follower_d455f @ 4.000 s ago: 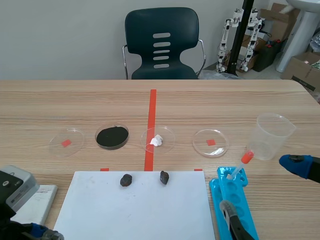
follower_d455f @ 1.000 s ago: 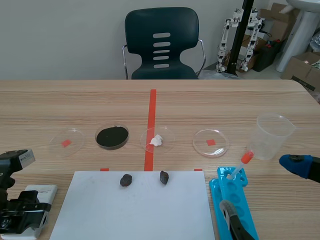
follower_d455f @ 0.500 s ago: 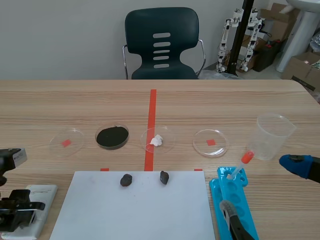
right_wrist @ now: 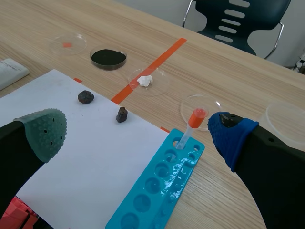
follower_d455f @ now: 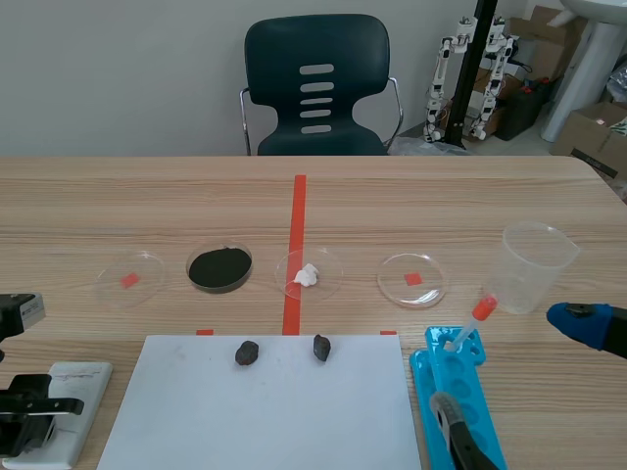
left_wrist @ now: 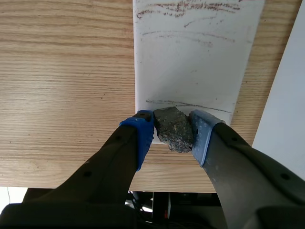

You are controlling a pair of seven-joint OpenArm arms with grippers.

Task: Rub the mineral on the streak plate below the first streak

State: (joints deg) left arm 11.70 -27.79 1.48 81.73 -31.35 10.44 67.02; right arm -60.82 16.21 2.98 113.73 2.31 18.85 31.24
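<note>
The left hand (left_wrist: 172, 131) has slid back along the streak plate (left_wrist: 190, 62) to its near edge, clenched on the mineral (left_wrist: 174, 130), which sits just behind a faint fresh streak (left_wrist: 190, 104) below the darker streaks (left_wrist: 190, 7), so the rub looks about done.

Wooden table (follower_d455f: 490, 196) in shot, and flat on it sits the white sheet (follower_d455f: 265, 416), with the streak plate (follower_d455f: 83, 392) at its 9 o'clock and the blue well tray (follower_d455f: 472, 387) at 3 o'clock. Out at 12 o'clock runs a row of 4 clear dishes (follower_d455f: 412, 279), while a clear plastic cup (follower_d455f: 537, 255) stands at the tray's 1 o'clock.
</note>
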